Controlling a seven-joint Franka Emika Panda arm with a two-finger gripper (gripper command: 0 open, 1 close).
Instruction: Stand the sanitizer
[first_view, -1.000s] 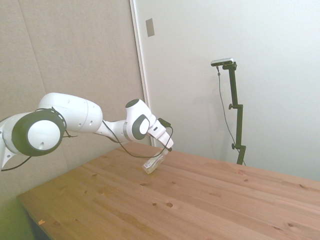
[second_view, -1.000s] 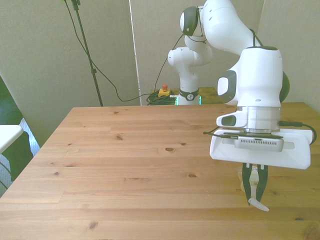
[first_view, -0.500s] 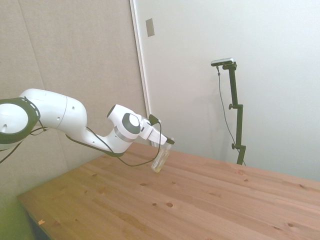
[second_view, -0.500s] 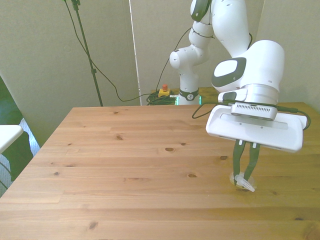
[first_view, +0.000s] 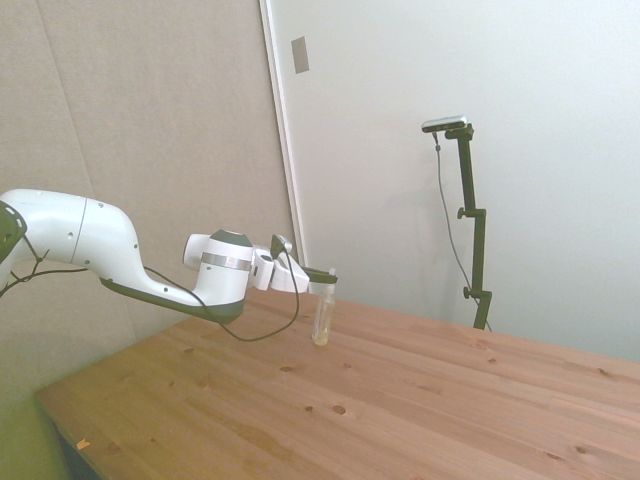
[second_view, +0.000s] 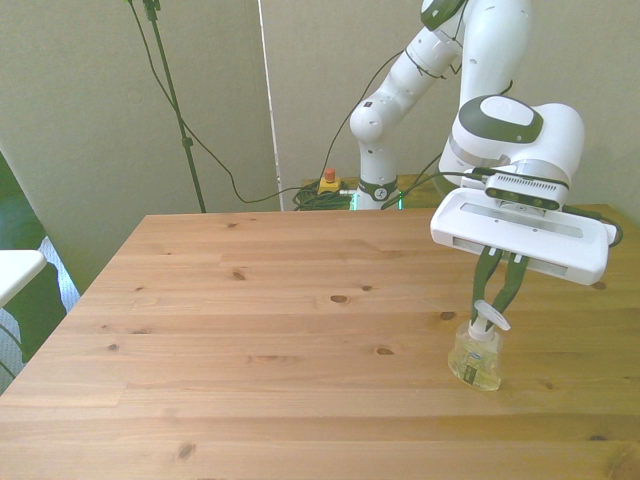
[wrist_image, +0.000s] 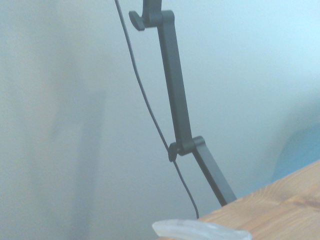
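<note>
Arm: white, reaching in low from the side view's left, forearm near level, wrist turned so the fingers point sideways at the bottle's top.

Gripper (second_view: 497, 300): dark fingers converge to a narrow V at the white cap; they look pinched on it. In the side view the gripper (first_view: 322, 279) sits right at the cap, with no gap visible. Judged grasping the bottle by its nozzle.

Sanitizer (second_view: 476, 358): small clear bottle with a yellowish base, at the front view's right, on the near half of the table. The side view shows the sanitizer (first_view: 321, 320) close to upright, base down toward the boards. Whether the base bears fully flat I cannot tell. In the wrist view only a pale blurred sliver (wrist_image: 200, 231) shows, probably the cap.

Table (second_view: 250, 340): bare wooden planks around the bottle; nothing near enough to knock.

Step in hand: the bottle is being turned upright and set down in the grip; whether that is finished I cannot tell. The task looks nearly done.

Next move calls for: making sure the bottle is fully upright with its base flat, then a slow opening of the fingers, both clearing the cap evenly so neither drags it sideways, then a straight retreat away from the bottle.

Risk: slim bottle, small base, held high up; a slight sideways pull at release could tip it.
</note>
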